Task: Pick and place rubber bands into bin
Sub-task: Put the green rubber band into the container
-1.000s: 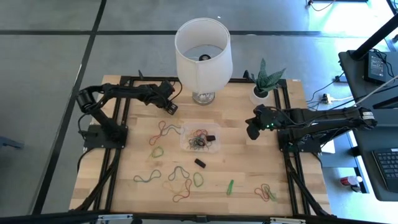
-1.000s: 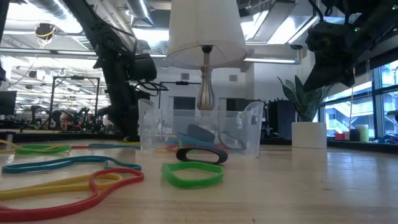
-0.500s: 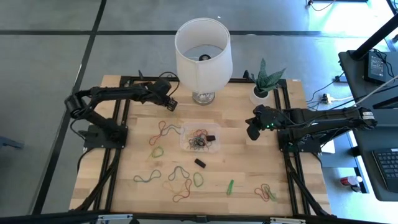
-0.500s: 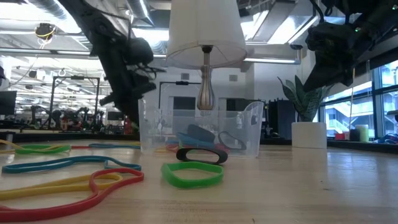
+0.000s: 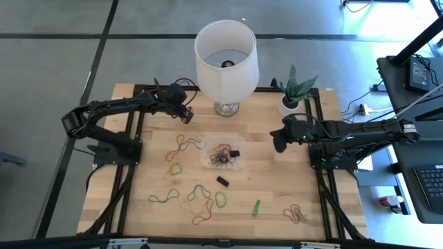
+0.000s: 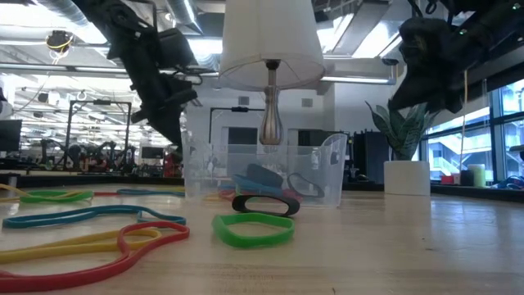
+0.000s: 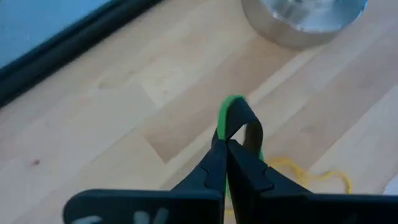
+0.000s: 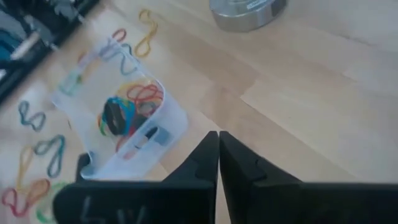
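My left gripper [image 5: 185, 114] hovers over the table's far left part, near the lamp base [image 7: 305, 18], and is shut on a green rubber band [image 7: 235, 115]. The clear bin [image 5: 223, 153] stands mid-table with several coloured rubber bands [image 8: 130, 106] inside. More rubber bands lie flat on the wood left of the bin [image 5: 181, 145] and toward the near edge [image 5: 201, 204], [image 5: 296, 213]. Right of the bin, my right gripper [image 5: 278, 144] hangs above the table, shut with nothing between its fingers [image 8: 218, 135]. My left gripper pinches the green rubber band between its two fingertips [image 7: 225, 144], slanting down from the table's left side. A short loop of the band [image 7: 234, 106] sticks out beyond the tips. Whether the rest of the band hangs clear of the wood is hidden by the fingers.
A white lamp [image 5: 226, 59] stands at the far middle and a potted plant [image 5: 292, 97] at the far right. A black band [image 5: 222, 181] lies just in front of the bin. A yellow band [image 7: 311, 177] lies on the wood near my left gripper.
My left gripper has risen from the table and drawn back a little toward the far left, the arm's elbow swinging toward the left edge. My right gripper has turned slightly at the wrist without leaving its place.
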Controlling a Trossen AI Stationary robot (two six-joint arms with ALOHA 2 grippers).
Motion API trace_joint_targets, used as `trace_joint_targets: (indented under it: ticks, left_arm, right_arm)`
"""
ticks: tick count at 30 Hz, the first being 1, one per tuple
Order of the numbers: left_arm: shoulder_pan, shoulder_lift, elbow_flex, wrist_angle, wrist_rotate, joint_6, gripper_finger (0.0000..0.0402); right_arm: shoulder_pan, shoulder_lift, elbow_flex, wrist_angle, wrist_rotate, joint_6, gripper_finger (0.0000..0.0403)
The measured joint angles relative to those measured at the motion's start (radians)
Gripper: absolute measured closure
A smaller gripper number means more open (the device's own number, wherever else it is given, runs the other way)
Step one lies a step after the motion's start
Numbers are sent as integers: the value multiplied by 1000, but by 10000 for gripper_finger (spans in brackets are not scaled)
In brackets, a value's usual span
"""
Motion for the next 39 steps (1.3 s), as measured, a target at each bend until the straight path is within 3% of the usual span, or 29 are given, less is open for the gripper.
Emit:
trace_joint_targets:
  ticks: [10, 19, 30, 39]
  left_arm:
    - [0, 18, -1, -208, 7, 11, 398]
    - [-2, 18, -36, -216, 63, 8, 365]
    - [-2, 18, -39, -198, 57, -32, 330]
    - [-30, 18, -39, -183, 56, -132, 322]
  right_arm:
    - [0, 36, 0, 38, 0, 92, 385]
    - [0, 136, 0, 79, 0, 139, 385]
    - [0, 225, 0, 88, 0, 138, 385]
    - [0, 225, 0, 85, -4, 30, 385]
